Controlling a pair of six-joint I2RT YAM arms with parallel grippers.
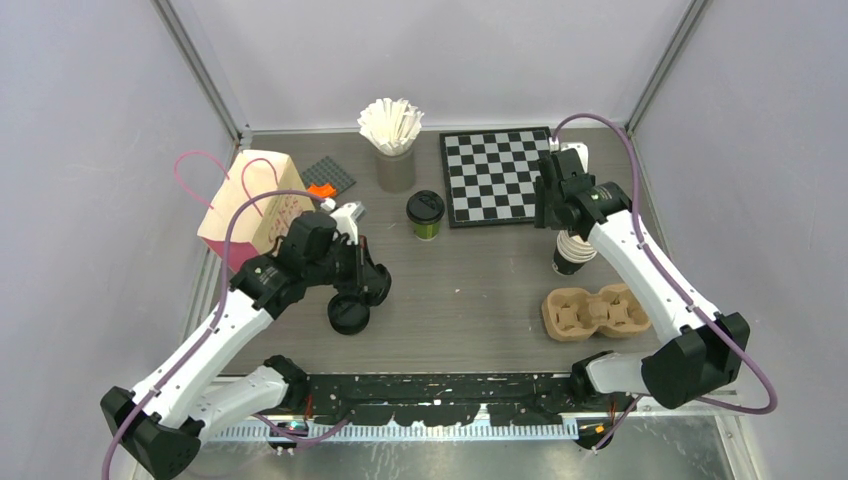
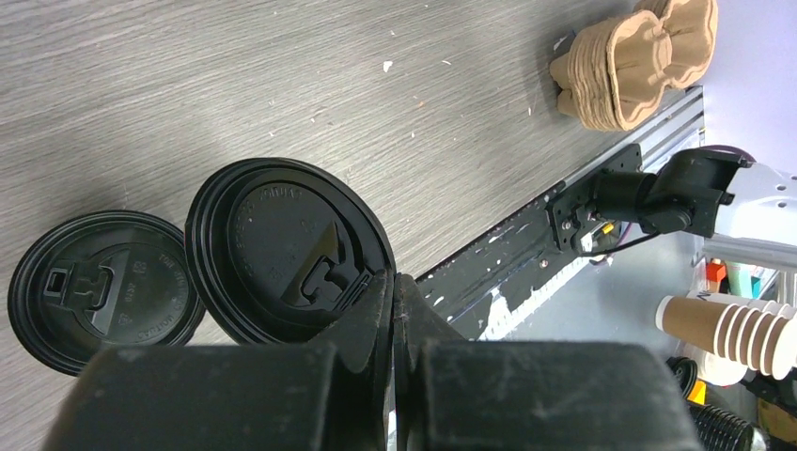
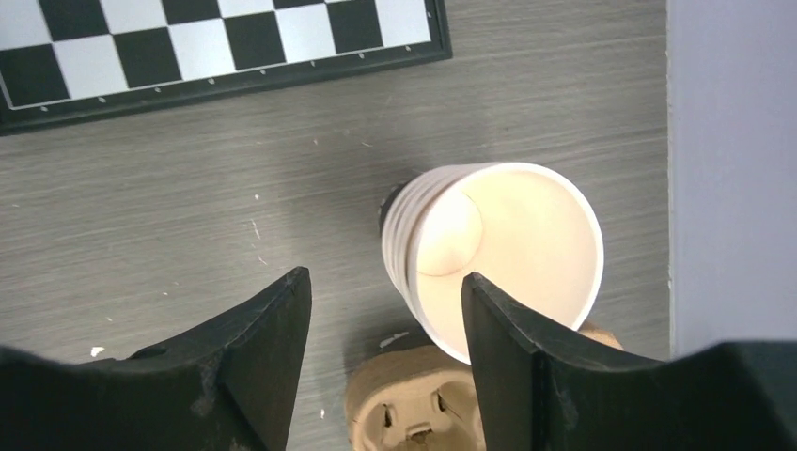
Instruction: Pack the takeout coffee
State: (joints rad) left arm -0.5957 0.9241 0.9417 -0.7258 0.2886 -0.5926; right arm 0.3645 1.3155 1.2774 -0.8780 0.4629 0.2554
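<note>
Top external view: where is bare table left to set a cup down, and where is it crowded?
Bare: the middle, between the lidded cup, the pulp carrier and the black lid in the left pincer. Crowded: back left around the paper bag and stirrer holder; right side by the cup stack.
</note>
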